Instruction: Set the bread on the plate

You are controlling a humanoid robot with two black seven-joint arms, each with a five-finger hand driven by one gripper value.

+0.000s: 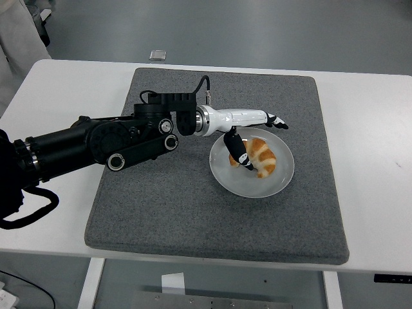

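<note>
- The left hand (248,132) is seen spread open above the plate's far-left rim, with nothing gripped; the white fingers (273,121) are stretched out toward the right, and the dark thumb (237,149) is pointed down toward the bread.
- Whether the thumb tip is touching the bread cannot be told; it is seen at the bread's inner curve.
- The bread (262,156), a golden croissant, is found lying on the plate, slightly right of the plate's centre, and is not held.
- The plate (251,183), round and pale grey, is set on the right half of the grey mat (161,206).
- The left arm (96,141), black and jointed, is extended in from the left edge across the mat, with a thin cable looped above the wrist.
- The mat is laid over the middle of the white counter (373,161).
- A small pale object (158,55) is seen on the floor beyond the counter's far edge.
- Part of a person's light clothing (19,38) is visible at the top-left corner.
</note>
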